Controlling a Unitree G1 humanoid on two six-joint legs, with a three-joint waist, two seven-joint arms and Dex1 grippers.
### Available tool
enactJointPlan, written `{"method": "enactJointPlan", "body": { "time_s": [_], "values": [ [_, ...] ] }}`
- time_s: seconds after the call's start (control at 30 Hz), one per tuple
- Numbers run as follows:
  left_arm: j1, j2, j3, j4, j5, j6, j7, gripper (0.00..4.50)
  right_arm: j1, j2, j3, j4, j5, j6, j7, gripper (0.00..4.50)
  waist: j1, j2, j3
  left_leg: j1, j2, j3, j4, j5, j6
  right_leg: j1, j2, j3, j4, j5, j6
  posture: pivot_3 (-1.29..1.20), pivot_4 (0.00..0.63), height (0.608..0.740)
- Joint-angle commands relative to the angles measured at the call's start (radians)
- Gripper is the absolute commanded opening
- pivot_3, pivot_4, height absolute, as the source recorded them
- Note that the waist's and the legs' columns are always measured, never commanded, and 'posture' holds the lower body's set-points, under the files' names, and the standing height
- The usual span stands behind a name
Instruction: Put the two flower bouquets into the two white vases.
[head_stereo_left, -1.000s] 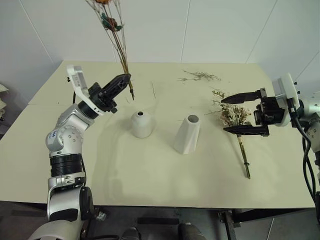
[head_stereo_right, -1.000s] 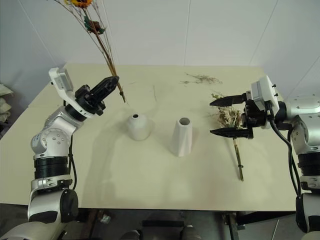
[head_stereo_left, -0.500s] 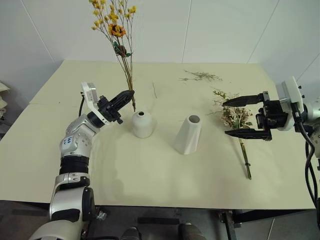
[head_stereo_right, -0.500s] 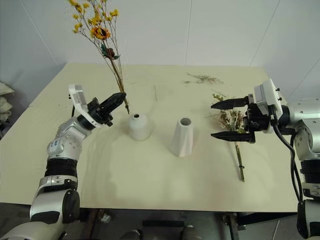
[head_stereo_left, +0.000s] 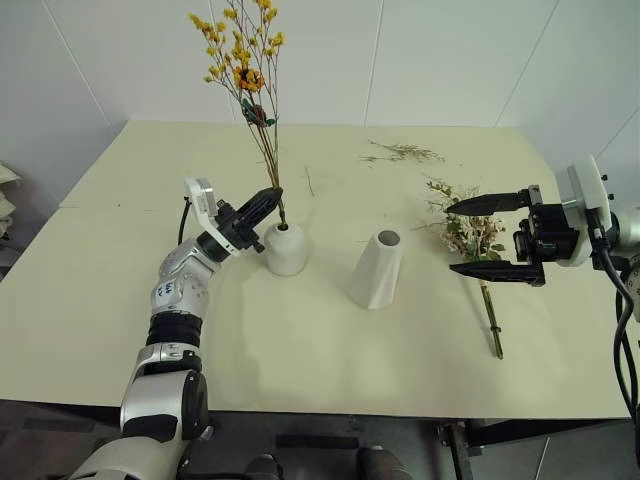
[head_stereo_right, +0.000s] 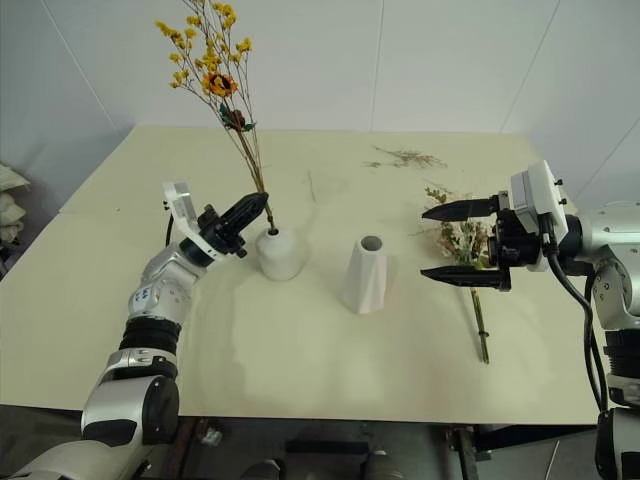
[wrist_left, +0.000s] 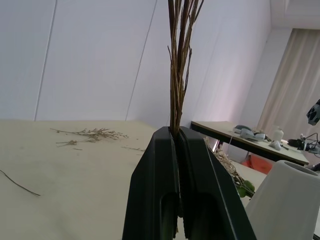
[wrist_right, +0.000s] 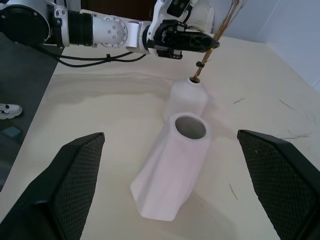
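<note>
Left gripper (head_stereo_left: 268, 199) clamped on the thin stems of the yellow flower bunch (head_stereo_left: 243, 62), stem ends right at the narrow mouth of the round vase (head_stereo_left: 285, 250) — whether already inside cannot be told. Keep the stems upright and centred over the neck, lower straight down without nudging the vase, and let go only once the bunch stands supported by the neck. Right gripper (head_stereo_left: 487, 237) spread wide and empty well above the cream-pink bunch (head_stereo_left: 468, 230) lying on the table (head_stereo_left: 300, 350) beside the tall vase (head_stereo_left: 377, 268) — keep clear of that vase until the left side is finished.
</note>
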Motion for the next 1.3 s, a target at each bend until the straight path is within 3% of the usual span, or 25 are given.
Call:
{"method": "enactJointPlan", "body": {
  "time_s": [0.03, 0.7, 1.3],
  "values": [
    [-0.017, 0.007, 0.009, 0.008, 0.003, -0.024, -0.011, 0.04, 0.007, 0.001, -0.041, -0.041, 0.019, 0.009, -0.008, 4.5, 0.0, 0.0, 0.0, 0.0, 0.0, 0.0, 0.0, 0.0, 0.0, 0.0, 0.0, 0.0, 0.0, 0.0, 0.0, 0.0, 0.15, 0.74],
    [0.016, -0.005, -0.008, 0.061, 0.048, -0.091, -0.038, 0.04, 0.044, 0.009, -0.062, -0.09, 0.03, 0.039, -0.045, 4.5, 0.001, 0.0, 0.0, 0.0, 0.0, 0.0, 0.0, 0.0, 0.0, 0.0, 0.0, 0.0, 0.0, 0.0, 0.0, 0.0, 0.15, 0.74],
    [-0.056, -0.032, 0.023, 0.151, 0.046, -0.127, -0.022, 0.04, 0.077, 0.019, -0.08, -0.13, 0.039, 0.054, -0.073, 4.5, 0.001, 0.0, 0.0, 0.0, 0.0, 0.0, 0.0, 0.0, 0.0, 0.0, 0.0, 0.0, 0.0, 0.001, 0.001, 0.0, 0.15, 0.74]
  ]
}}
